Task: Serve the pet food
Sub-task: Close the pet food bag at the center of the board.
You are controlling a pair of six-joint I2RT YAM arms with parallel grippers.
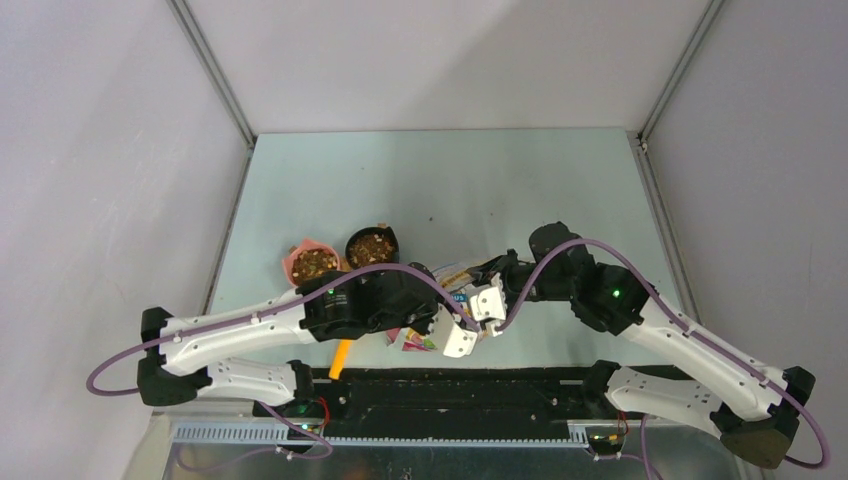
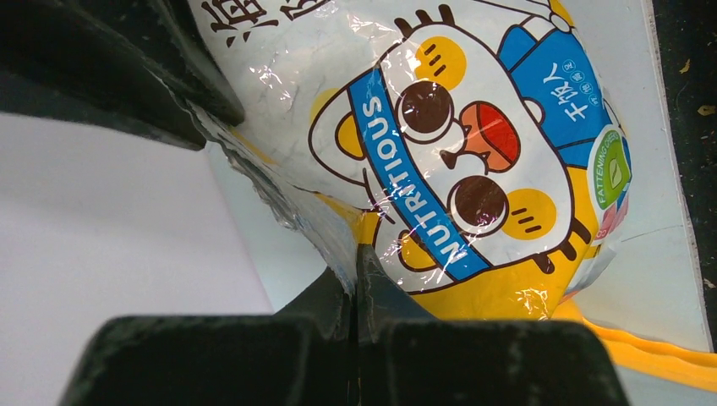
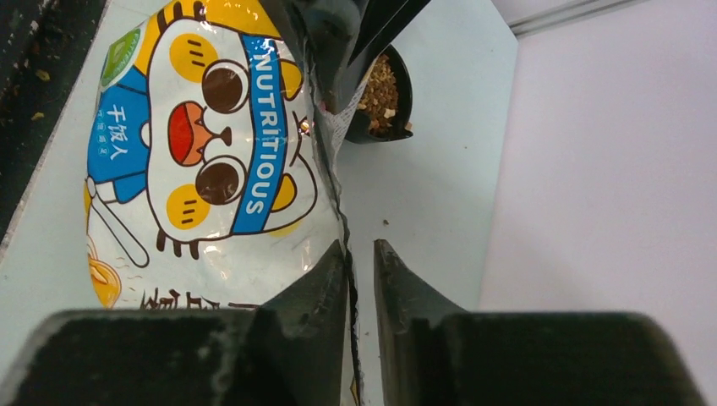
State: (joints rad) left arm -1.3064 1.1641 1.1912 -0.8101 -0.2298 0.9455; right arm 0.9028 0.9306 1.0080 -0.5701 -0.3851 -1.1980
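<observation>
1. Pet food (image 1: pixel 372 246), small brown dry kibble pellets, fills a round black bowl (image 1: pixel 385 238). More of it fills a pink bowl with a wavy rim (image 1: pixel 313 263) just beside that one. Both bowls stand on the pale green bench (image 1: pixel 450 180), to the left of the arms' meeting point.
2. A glossy white-and-yellow plastic bag printed with a cartoon cat (image 2: pixel 473 169) is held up near the bowls, between the two grippers.
3. The left gripper (image 2: pixel 353 272) is pressed together on the crinkled open edge of the bag.
4. The right gripper (image 3: pixel 359 254) straddles the same edge further along, its jaws narrowly parted, so it does not look clamped.
5. A yellow plastic scoop (image 2: pixel 659 355) lies beside the bag, to its left.
6. Judged from the full bowls, serving looks nearly done and the step in hand is handling the bag's mouth.
7. To do it well, the right gripper should close fully on the film before any pull. Both should then move evenly, keeping the mouth raised so nothing spills toward the bowls.
</observation>
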